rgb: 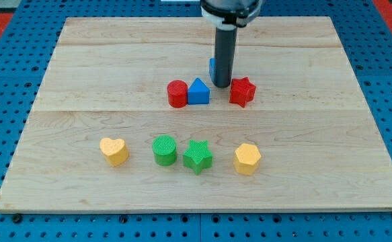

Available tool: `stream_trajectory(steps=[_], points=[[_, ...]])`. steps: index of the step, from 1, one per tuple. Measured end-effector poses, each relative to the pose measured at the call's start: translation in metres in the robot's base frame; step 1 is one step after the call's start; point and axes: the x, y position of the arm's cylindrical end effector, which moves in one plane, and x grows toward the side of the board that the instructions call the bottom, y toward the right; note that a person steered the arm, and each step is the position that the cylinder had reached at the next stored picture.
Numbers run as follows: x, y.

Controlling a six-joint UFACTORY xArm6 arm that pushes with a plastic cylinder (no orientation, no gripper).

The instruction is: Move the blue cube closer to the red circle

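The blue cube [212, 67] is mostly hidden behind my rod; only a blue sliver shows at the rod's left side. My tip [221, 85] rests on the board just in front of the cube. The red circle [177, 93] stands to the lower left of the tip, touching a blue triangular block [198, 92] on its right. A red star [242, 92] sits just right of the tip.
Near the view's bottom a row holds a yellow heart [114, 150], a green circle [164, 149], a green star [198, 156] and a yellow hexagon [247, 158]. The wooden board [81, 67] lies on a blue perforated table.
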Motion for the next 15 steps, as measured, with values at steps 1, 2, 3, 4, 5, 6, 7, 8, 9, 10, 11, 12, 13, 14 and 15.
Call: stream_trajectory(steps=[1, 2, 3, 4, 5, 6, 7, 8, 9, 10, 11, 12, 13, 14, 15], points=[[-0.023, 0.005], [-0.025, 0.07], [-0.035, 0.132], [-0.059, 0.077], [-0.061, -0.003], [-0.065, -0.112], [-0.066, -0.12], [-0.057, -0.107], [-0.029, -0.108], [-0.006, -0.11], [-0.014, -0.142], [-0.018, -0.173], [-0.012, -0.188], [-0.006, -0.188], [-0.006, -0.21]])
